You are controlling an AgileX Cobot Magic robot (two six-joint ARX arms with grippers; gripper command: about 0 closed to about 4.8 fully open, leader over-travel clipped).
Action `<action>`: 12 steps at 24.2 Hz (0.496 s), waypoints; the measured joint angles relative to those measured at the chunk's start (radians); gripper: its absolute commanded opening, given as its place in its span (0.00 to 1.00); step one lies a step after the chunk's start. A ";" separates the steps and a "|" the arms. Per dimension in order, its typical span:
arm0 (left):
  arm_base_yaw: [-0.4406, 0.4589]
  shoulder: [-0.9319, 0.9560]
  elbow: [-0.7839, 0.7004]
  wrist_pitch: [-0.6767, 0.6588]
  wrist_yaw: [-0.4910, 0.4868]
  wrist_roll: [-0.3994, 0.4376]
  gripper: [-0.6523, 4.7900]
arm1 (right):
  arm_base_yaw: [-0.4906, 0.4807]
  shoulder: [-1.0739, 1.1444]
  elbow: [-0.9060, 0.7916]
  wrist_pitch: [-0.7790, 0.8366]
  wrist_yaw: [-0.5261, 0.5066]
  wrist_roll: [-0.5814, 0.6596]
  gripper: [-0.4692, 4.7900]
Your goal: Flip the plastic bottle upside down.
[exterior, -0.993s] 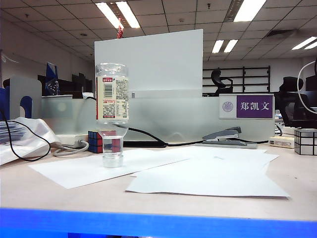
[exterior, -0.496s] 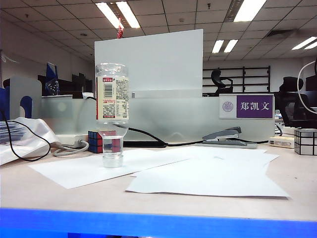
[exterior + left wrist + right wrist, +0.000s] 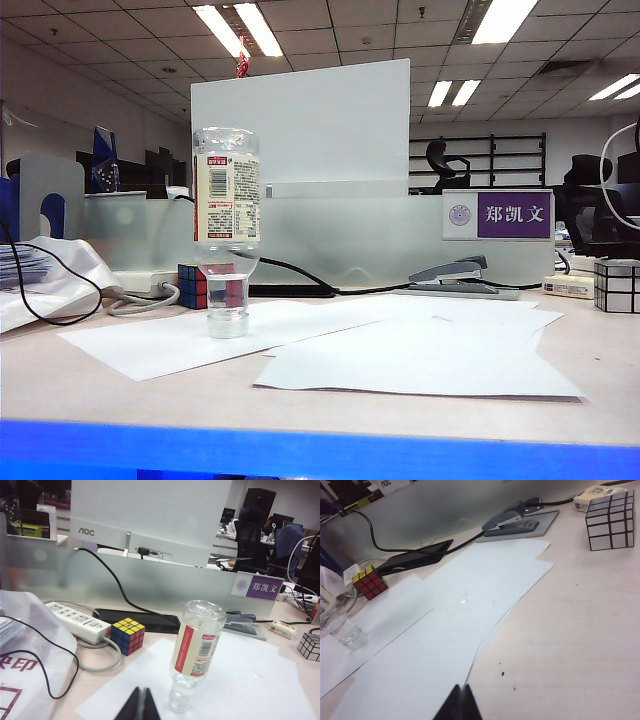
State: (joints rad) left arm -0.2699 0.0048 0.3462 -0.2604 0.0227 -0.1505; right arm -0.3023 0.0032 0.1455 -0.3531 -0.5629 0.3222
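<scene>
The plastic bottle (image 3: 228,200) stands upside down on its cap on a white sheet at the left of the desk, clear with a cream label and a red patch. It shows too as the bottle (image 3: 196,647) in the left wrist view, and only its neck and cap end (image 3: 340,625) in the right wrist view. My left gripper (image 3: 142,700) is shut and empty, a short way in front of the bottle and apart from it. My right gripper (image 3: 461,697) is shut and empty over the paper's edge, far from the bottle. Neither gripper shows in the exterior view.
Several white paper sheets (image 3: 400,350) cover the desk. A coloured puzzle cube (image 3: 200,283) and a power strip (image 3: 75,622) lie behind the bottle. A stapler (image 3: 455,275) and a silver mirror cube (image 3: 617,285) are at the right. A frosted divider (image 3: 340,235) closes the back.
</scene>
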 measured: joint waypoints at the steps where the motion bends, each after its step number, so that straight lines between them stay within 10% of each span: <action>1: 0.000 0.000 0.000 0.000 0.000 0.000 0.11 | 0.000 0.000 0.000 0.000 0.000 0.000 0.08; 12: 0.000 0.000 -0.004 -0.002 0.000 0.055 0.11 | 0.000 0.000 0.000 0.000 0.000 0.000 0.08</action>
State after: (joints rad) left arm -0.2699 0.0044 0.3420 -0.2626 0.0223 -0.0959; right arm -0.3023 0.0032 0.1455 -0.3534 -0.5632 0.3222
